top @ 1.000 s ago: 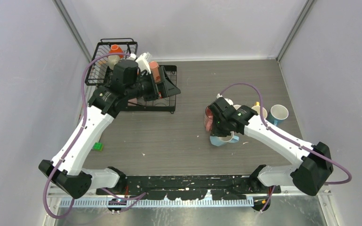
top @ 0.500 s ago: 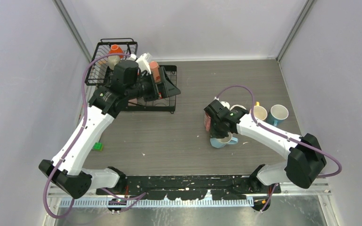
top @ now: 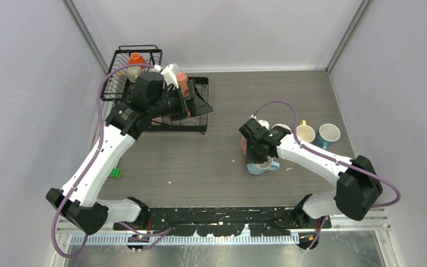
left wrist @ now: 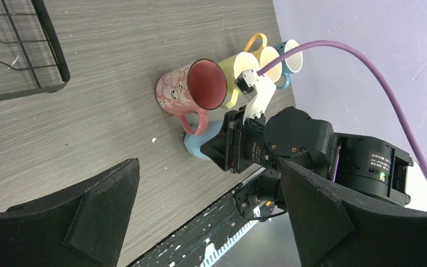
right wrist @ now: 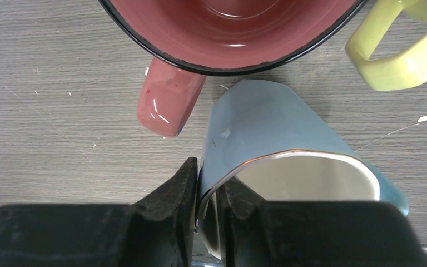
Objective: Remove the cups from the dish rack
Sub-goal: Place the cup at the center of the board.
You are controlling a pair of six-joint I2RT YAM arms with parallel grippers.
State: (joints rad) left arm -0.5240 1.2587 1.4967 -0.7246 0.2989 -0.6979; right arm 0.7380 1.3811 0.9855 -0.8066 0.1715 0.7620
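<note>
The black wire dish rack (top: pixel 121 60) stands at the far left and holds an orange cup (top: pixel 137 57) and other cups partly hidden by my left arm. My left gripper (top: pixel 192 101) hangs open over the rack's tray section, its fingers (left wrist: pixel 89 211) wide apart with nothing between them. My right gripper (right wrist: pixel 211 175) is shut on the rim of a light blue cup (right wrist: pixel 267 122), one finger inside and one outside. That light blue cup (top: pixel 261 166) sits low on the table beside a pink cup (top: pixel 245 142). The pink cup (left wrist: pixel 192 89) stands upright.
More cups stand behind the right gripper: a yellow one (left wrist: pixel 239 72), a beige one (top: pixel 306 132) and a blue one (top: pixel 329 133). A small green block (top: pixel 115 173) lies near the left arm. The rack's corner (left wrist: pixel 39 55) shows in the left wrist view.
The right arm's elbow has swung left and its gripper has shifted slightly down with the light blue cup. The left arm has not moved.
</note>
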